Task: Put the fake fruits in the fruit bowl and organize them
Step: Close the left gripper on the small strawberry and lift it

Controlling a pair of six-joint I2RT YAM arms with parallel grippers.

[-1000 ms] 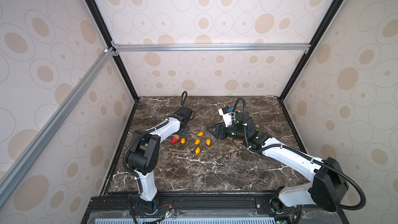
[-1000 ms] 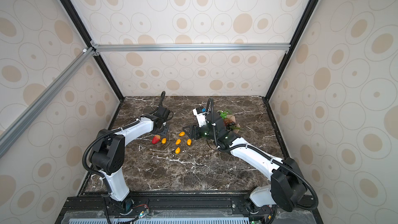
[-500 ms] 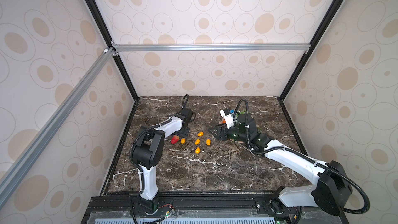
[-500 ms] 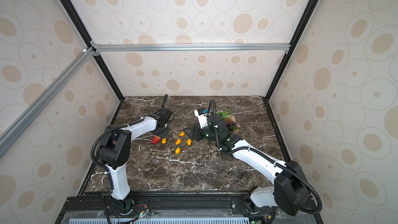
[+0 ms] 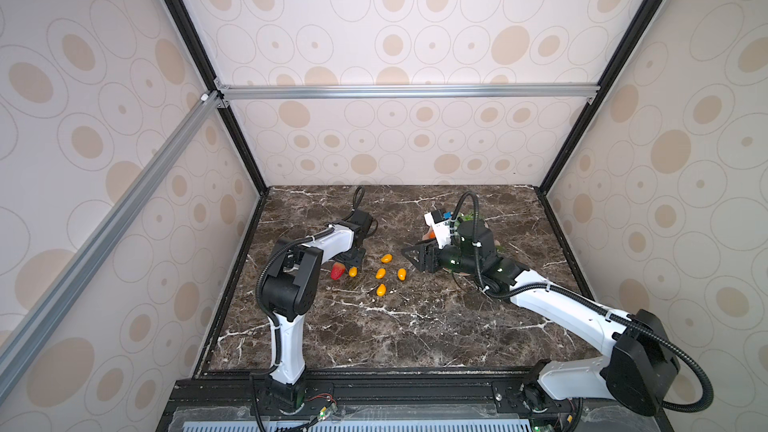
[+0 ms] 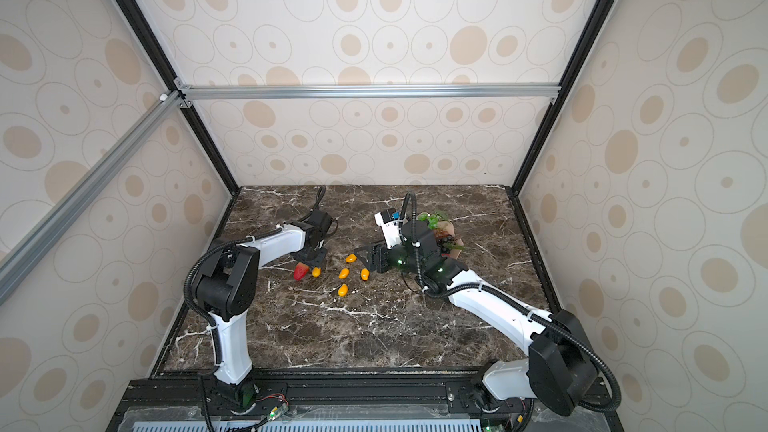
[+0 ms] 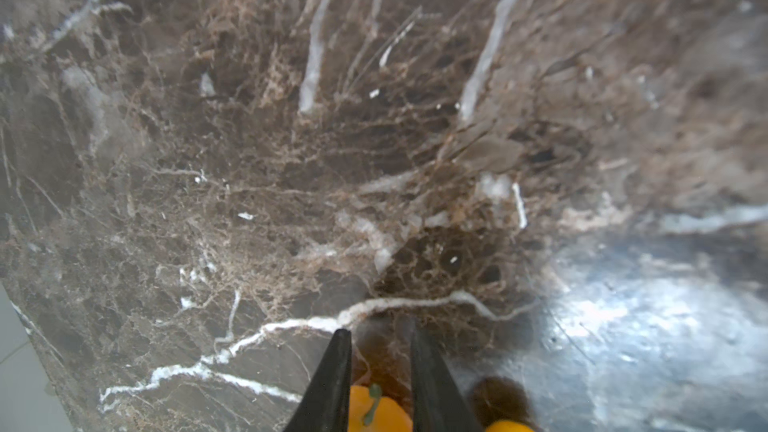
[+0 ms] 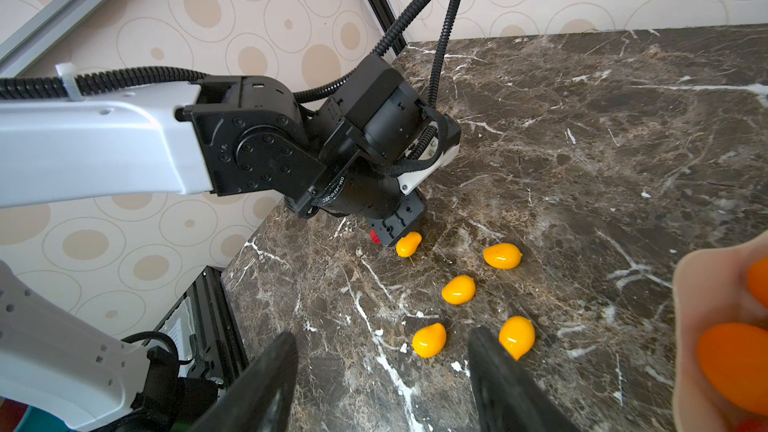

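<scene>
Left wrist view: the left gripper (image 7: 377,338) straddles a kumquat (image 7: 376,411) on the marble table (image 7: 374,160), grip unclear; best squeeze it centred before lifting. The right gripper (image 8: 382,336) gapes empty before a second kumquat (image 8: 429,340), fruit bowl (image 8: 685,305) beside it.

Cream wallpaper (image 5: 395,35) printed with beige ovals in thin ringed outlines covers the back and both side walls. Matt black frame posts (image 5: 183,22) run up the corners, a silver aluminium crossbar (image 5: 407,91) spans the back wall in both top views, and a second silver aluminium rail (image 5: 104,234) slants along the left wall. The surface below is a glossy dark brown marble-patterned tabletop (image 5: 374,326) with white veins, edged at the front by a black slotted metal base rail (image 5: 415,388); the light is soft and even, and in the left wrist view a pale bluish glare (image 7: 623,326) lies on the marble.
</scene>
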